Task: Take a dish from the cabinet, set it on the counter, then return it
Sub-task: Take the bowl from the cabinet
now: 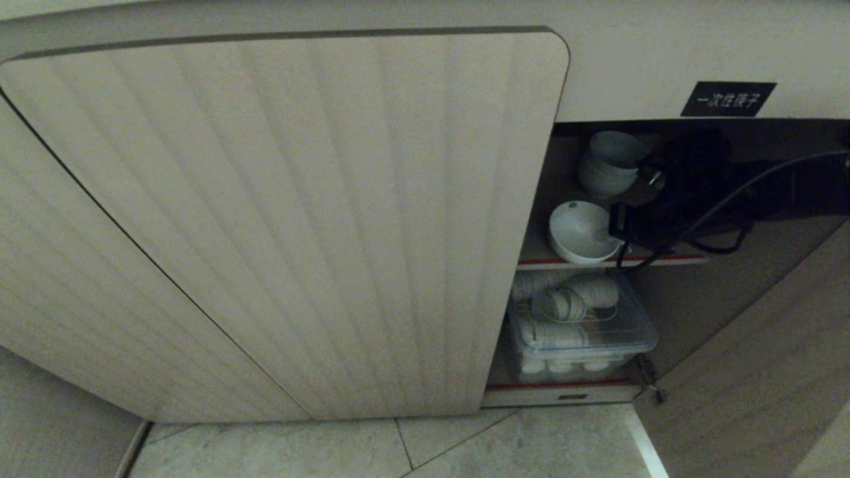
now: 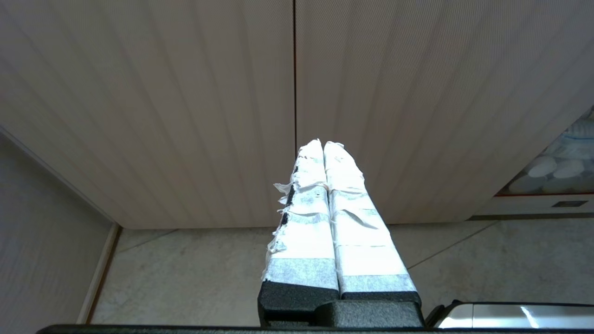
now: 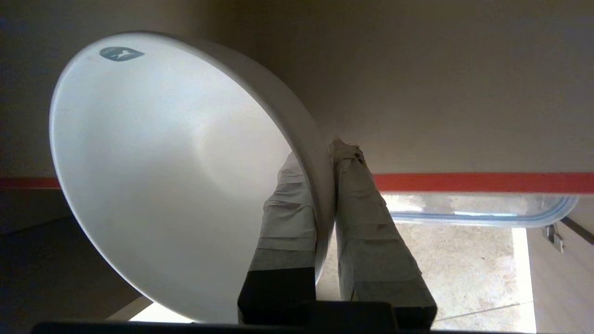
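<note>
The dish (image 1: 578, 232) is a small white bowl, tilted on its side over the red-edged upper shelf (image 1: 671, 257) inside the cabinet (image 1: 299, 219). My right gripper (image 1: 617, 229) reaches into the dark opening and is shut on the bowl's rim. In the right wrist view the dish (image 3: 162, 162) fills most of the left half of the frame, with one taped finger inside it and one outside, and the right gripper (image 3: 320, 155) pinches its wall. My left gripper (image 2: 323, 144) is shut on nothing and faces the closed fluted doors. The counter is out of view.
A pile of white bowls (image 1: 607, 166) stands at the back of the same shelf. Below, a clear plastic bin (image 1: 584, 332) holds more white crockery. The open door (image 1: 764, 345) stands to the right, a black label (image 1: 728, 99) above, tiled floor (image 1: 398, 445) below.
</note>
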### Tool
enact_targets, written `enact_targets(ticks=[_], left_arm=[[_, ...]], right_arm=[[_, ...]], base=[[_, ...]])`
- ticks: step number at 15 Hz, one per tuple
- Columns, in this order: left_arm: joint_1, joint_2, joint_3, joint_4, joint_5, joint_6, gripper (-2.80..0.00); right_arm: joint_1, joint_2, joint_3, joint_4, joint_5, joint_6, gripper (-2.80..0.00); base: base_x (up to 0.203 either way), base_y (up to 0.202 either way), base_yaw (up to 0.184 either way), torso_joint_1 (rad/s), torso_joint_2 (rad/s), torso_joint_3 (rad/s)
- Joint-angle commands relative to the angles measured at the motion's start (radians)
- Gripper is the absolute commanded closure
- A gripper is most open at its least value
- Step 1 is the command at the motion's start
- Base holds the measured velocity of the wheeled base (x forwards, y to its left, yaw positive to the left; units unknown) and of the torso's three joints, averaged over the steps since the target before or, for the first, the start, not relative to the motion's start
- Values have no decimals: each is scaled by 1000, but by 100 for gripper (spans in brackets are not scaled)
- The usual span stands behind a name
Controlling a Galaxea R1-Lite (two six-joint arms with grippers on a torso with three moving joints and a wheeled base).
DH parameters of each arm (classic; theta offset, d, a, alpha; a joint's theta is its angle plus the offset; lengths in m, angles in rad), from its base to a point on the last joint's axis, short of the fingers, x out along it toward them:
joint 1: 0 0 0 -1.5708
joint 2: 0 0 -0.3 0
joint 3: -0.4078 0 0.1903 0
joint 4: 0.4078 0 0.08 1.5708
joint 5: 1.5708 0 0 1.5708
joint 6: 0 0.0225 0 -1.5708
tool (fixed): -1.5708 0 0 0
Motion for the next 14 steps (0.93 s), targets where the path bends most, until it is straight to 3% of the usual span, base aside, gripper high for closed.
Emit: enact_targets(ticks=[1,14], left_arm=[[0,0,0,0,0,-1,0],[0,0,0,0,0,-1,0]], right_arm=[[0,-15,19,-12,1,1,0],[0,-184,303,-120,3,2,0]], base=[[0,0,0,0,0,0],[0,0,0,0,0,0]])
